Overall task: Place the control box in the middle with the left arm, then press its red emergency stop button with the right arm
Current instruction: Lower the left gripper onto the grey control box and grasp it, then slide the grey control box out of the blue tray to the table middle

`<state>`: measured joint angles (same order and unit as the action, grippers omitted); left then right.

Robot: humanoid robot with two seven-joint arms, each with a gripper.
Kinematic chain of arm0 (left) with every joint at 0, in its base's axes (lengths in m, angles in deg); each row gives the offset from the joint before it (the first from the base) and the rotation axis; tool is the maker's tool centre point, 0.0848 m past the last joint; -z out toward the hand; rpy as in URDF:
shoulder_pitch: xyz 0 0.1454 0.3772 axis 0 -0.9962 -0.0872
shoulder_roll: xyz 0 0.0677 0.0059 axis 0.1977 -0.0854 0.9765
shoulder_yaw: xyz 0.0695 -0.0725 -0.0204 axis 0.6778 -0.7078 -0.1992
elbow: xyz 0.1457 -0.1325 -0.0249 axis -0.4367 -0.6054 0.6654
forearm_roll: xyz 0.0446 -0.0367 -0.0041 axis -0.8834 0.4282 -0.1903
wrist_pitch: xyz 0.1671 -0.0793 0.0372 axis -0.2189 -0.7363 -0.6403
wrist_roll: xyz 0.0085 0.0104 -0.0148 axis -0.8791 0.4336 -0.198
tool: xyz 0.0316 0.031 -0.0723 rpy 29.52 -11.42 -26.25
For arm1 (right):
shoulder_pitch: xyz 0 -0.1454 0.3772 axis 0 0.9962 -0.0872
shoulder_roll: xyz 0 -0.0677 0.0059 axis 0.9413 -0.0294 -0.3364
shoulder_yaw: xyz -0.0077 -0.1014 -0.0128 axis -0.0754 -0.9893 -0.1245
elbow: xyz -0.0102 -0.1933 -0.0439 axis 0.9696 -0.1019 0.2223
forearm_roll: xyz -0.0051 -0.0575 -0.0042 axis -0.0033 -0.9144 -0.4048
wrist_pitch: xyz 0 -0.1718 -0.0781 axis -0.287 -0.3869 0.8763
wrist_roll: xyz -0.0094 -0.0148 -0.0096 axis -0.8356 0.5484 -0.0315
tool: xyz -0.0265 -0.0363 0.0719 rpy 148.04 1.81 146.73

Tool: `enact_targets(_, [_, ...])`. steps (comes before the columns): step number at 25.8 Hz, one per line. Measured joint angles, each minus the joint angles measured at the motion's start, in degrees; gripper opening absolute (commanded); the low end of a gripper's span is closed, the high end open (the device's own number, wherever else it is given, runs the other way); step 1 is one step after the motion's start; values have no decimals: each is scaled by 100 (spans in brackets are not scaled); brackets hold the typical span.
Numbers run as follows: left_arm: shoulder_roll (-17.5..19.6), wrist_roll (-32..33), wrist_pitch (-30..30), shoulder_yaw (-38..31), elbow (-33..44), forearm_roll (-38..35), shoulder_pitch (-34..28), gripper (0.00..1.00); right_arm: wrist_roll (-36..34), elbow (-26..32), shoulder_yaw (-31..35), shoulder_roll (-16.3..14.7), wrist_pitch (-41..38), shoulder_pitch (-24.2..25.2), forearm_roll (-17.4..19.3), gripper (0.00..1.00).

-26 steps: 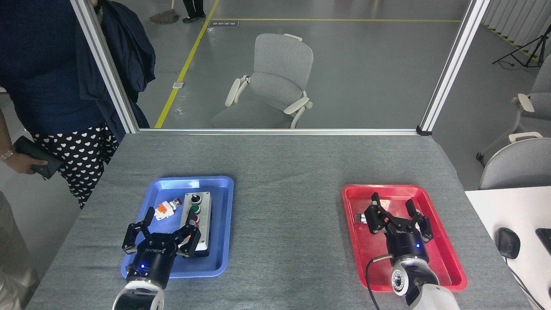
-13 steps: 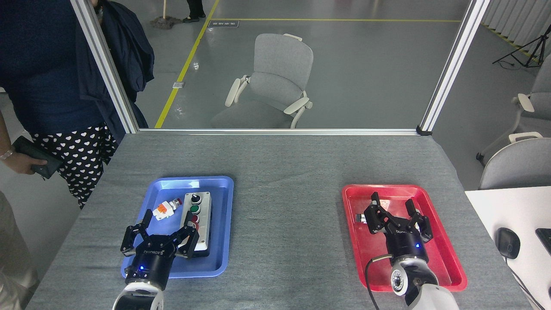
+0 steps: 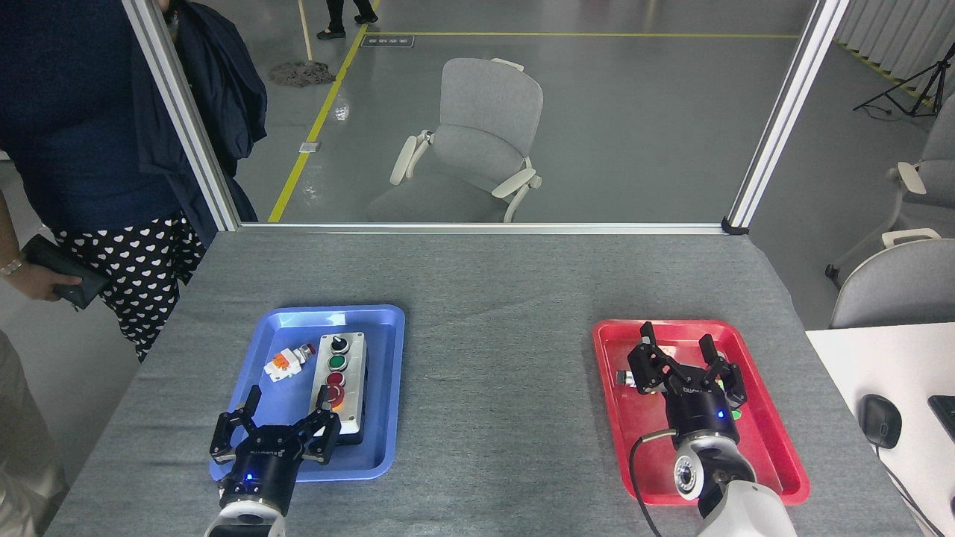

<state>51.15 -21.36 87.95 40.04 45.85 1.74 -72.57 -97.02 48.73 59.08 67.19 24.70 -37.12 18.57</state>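
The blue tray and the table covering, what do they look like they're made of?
The blue tray looks like glossy moulded plastic: smooth, with light sheen on its raised rim. The table covering looks like matte grey felt or similar fabric, with a fine fuzzy texture and no shine.

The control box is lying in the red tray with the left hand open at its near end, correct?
Not quite. The head view shows the control box lying in the blue tray, not the red one. The left hand is indeed open at its near end.
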Motion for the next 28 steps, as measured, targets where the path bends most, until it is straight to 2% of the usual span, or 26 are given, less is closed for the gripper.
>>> enact_targets(18, [-91, -293, -410, 714, -411, -28, 65, 96, 28, -2, 21, -40, -6, -186, 191, 99])
enact_targets(28, [-172, -488, -572, 780, -1177, -22, 347, 96, 1, -1, 22, -37, -20, -200, 186, 99])
